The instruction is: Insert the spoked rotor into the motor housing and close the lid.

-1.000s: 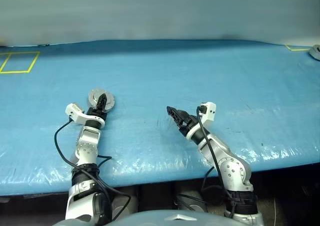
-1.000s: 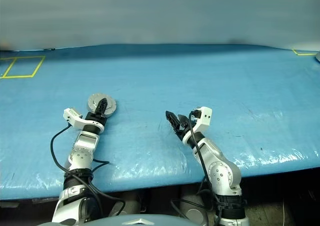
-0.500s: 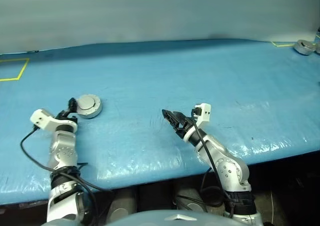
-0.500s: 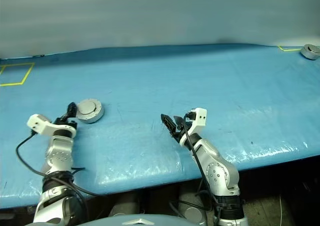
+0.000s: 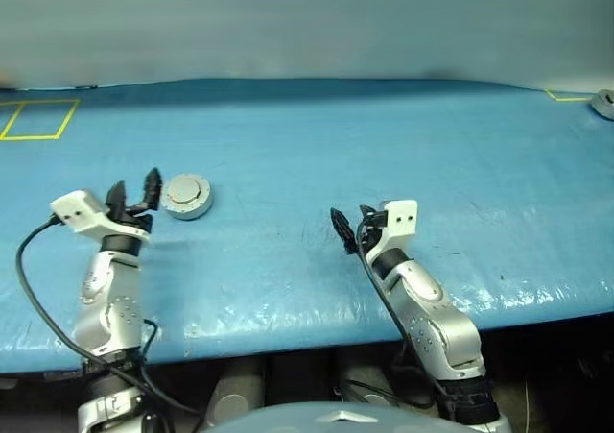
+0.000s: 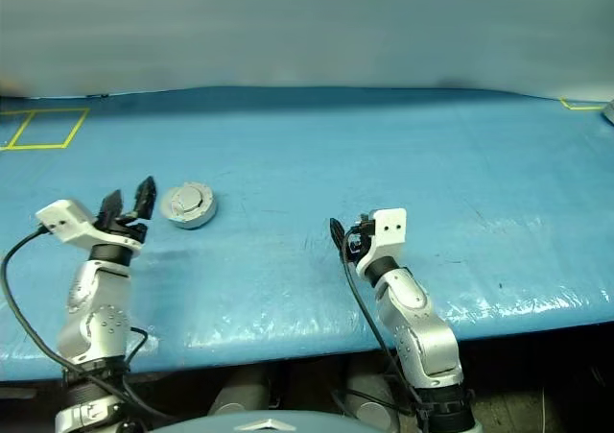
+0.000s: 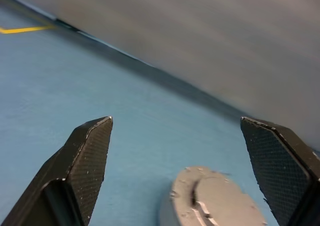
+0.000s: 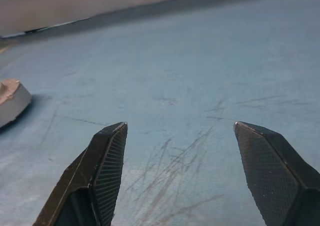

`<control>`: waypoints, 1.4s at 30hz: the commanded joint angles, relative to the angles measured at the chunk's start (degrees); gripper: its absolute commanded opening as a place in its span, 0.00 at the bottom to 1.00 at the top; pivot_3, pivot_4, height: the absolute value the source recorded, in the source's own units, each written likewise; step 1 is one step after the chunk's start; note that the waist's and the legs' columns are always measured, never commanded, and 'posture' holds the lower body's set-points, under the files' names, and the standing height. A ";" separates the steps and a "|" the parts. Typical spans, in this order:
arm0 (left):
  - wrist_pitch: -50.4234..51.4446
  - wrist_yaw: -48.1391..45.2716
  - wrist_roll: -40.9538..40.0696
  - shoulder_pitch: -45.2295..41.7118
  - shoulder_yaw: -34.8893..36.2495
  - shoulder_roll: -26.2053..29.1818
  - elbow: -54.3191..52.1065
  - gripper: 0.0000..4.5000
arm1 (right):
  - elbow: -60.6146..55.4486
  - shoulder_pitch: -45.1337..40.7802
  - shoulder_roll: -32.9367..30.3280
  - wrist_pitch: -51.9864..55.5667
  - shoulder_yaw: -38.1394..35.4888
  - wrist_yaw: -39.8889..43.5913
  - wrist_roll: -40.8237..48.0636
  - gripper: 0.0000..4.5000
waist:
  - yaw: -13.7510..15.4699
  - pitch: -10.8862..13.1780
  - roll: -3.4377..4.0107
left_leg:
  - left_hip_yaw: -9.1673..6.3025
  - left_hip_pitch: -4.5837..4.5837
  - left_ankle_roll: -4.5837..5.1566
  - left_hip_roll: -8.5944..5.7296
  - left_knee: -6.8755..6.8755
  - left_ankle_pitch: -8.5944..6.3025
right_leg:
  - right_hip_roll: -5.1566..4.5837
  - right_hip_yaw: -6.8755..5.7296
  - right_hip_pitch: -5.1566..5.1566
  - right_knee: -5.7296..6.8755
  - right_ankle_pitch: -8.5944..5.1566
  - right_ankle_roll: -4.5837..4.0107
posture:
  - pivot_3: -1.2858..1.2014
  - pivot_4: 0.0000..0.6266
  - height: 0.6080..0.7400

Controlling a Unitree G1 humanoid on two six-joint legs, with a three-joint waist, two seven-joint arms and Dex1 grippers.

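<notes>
The motor housing (image 5: 187, 203) is a round silver-grey puck on the blue table, left of centre. The lid (image 5: 185, 190) lies flat on top of it, plain outer face up. The spoked rotor is hidden. My left gripper (image 5: 134, 187) hovers just left of the housing, apart from it, open and empty. In the left wrist view its fingers (image 7: 87, 156) stand wide, with the housing (image 7: 215, 201) low between them. My right gripper (image 5: 351, 226) is open and empty over bare table near the middle. The right wrist view shows the housing (image 8: 10, 101) far off to one side.
The blue plastic-covered table (image 5: 403, 155) runs wide, and its front edge (image 5: 288, 327) lies close to the arms. A yellow tape square (image 5: 38, 119) marks the far left corner. A small silver object (image 5: 604, 102) sits at the far right edge.
My left gripper has come off the housing, drawn back and up to the left, and opened wide. The lid now shows its plain face. My right gripper has rolled at the wrist.
</notes>
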 commanded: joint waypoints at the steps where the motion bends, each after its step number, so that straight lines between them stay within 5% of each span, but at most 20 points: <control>1: -0.90 1.84 4.84 2.86 -4.99 -2.03 -6.55 0.97 | -4.35 2.05 -0.13 -2.89 1.68 -2.92 -6.59 0.80 | -0.32 0.00 0.01 | 0.04 -0.02 -0.02 0.03 -0.05 0.00 | 0.10 0.02 -0.08 0.01 -0.02 -0.03 | 0.52 0.24 1.00; 9: -1.39 6.81 14.83 11.80 -14.76 -8.05 -10.73 0.97 | -5.23 7.69 0.84 -5.37 0.51 -10.46 -17.99 0.80 | -0.09 0.02 -0.01 | 0.16 -0.12 -0.07 0.17 0.01 -0.02 | 0.15 -0.03 -0.15 0.03 -0.07 -0.08 | 0.52 0.24 1.00; 17: -3.42 1.01 16.99 15.27 -20.49 -6.62 -10.73 0.97 | -5.45 10.16 1.51 -5.95 0.52 -9.41 -20.29 0.80 | -0.06 0.01 -0.02 | 0.29 -0.32 -0.08 0.35 0.05 -0.03 | 0.09 -0.07 -0.52 0.09 -0.07 -0.07 | 0.52 0.24 1.00; 42: -6.07 2.82 18.65 12.65 -19.74 -8.89 -8.56 0.97 | -2.59 7.01 5.08 -6.84 -0.90 -9.41 -23.04 0.80 | 0.01 0.01 -0.02 | 0.44 -0.38 -0.06 0.35 0.06 -0.03 | 0.13 -0.09 -0.57 0.13 -0.06 -0.07 | 0.52 0.24 1.00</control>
